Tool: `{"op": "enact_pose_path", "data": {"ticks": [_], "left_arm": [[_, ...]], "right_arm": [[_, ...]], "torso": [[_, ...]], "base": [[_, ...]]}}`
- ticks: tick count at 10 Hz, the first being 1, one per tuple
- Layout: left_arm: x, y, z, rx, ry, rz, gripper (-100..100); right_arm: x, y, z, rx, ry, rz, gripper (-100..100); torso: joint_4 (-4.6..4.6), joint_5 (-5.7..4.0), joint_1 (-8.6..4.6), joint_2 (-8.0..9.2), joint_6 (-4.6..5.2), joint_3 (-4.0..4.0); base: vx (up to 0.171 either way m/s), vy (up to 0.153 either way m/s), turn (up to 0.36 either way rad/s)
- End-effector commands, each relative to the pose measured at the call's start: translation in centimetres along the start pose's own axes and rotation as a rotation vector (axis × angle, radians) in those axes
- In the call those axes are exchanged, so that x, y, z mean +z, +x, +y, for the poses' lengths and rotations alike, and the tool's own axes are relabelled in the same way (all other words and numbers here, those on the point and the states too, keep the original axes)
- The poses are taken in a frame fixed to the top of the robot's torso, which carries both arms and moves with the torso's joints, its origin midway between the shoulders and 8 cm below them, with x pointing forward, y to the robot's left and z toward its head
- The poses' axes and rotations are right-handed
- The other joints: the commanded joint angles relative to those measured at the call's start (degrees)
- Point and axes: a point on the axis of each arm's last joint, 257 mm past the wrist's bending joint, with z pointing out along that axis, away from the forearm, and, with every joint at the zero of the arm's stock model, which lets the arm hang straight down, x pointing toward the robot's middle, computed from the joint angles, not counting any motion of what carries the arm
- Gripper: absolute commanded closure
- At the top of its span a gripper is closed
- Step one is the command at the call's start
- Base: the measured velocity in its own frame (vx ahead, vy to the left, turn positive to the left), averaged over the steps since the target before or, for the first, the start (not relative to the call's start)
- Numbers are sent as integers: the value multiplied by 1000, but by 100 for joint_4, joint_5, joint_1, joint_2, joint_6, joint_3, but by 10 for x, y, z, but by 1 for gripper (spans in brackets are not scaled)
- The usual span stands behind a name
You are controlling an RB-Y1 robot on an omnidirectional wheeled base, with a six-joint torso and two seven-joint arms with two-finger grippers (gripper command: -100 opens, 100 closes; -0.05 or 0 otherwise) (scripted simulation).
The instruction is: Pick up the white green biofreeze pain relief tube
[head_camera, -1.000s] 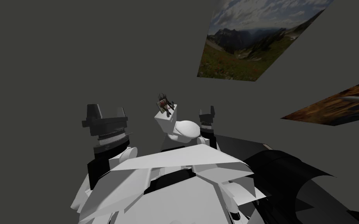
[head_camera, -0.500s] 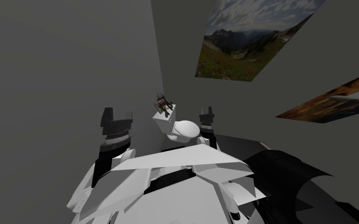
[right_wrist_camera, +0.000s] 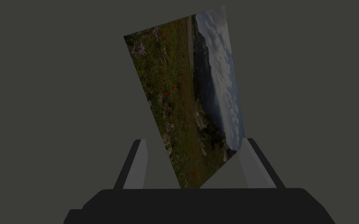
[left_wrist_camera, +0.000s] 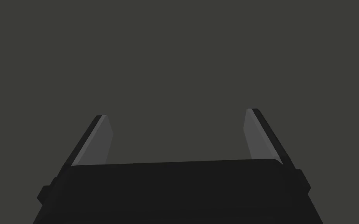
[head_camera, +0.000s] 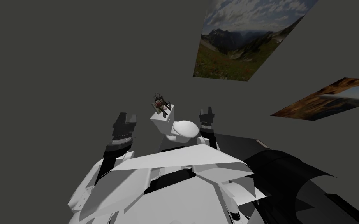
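Room: dim, dark grey wall (head_camera: 58,58) all round, white toilet (head_camera: 185,129) ahead and low in the head view.

Left tool (head_camera: 124,120): raised beside the toilet tank (head_camera: 161,121), on its left and clear of it. Left wrist view: left tool (left_wrist_camera: 177,113) with fingers wide apart, nothing between them, facing a flat dark grey surface.

Tank lid: small cluster of dark items (head_camera: 161,104) with a reddish patch, sitting on top. I cannot pick out a white and green tube among them. Judgement: the tube is most likely in this cluster, since nothing else here carries small objects.

Right tool (head_camera: 206,114): raised on the right side of the toilet, near the bowl. Right wrist view: right tool (right_wrist_camera: 194,140), fingers wide apart and empty.

Far right: landscape picture (head_camera: 245,42) high on the wall, a second brownish picture (head_camera: 326,101) lower.

Step in hand (judgement): approach and aiming, no grasp begun. To do it well:
- turn one wrist down toward the tank lid until the cluster sits between its fingers;
- identify the tube before descending;
- keep the fingers wide and come in from above, so neighbouring items are not knocked off.

View comparison: the head view gives the toilet, the cluster and both arms' placement. The wrist views give the finger spread, which the head view leaves too small to read.
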Motion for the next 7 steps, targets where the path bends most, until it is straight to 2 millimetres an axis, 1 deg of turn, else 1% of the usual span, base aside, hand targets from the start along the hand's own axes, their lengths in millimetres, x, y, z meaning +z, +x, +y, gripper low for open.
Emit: {"op": "enact_pose_path", "data": {"ticks": [1,7], "left_arm": [[-9,4,15,38,-28,36,-100],[-40,27,66,181,-117,206,-100]], "right_arm": [[0,0,0,0,0,0,0],[0,0,0,0,0,0,0]], "torso": [[0,0,0,0,0,0],[-1,0,0,-5,0,-3]], "base": [[7,-28,-60],[18,-28,-64]]}}
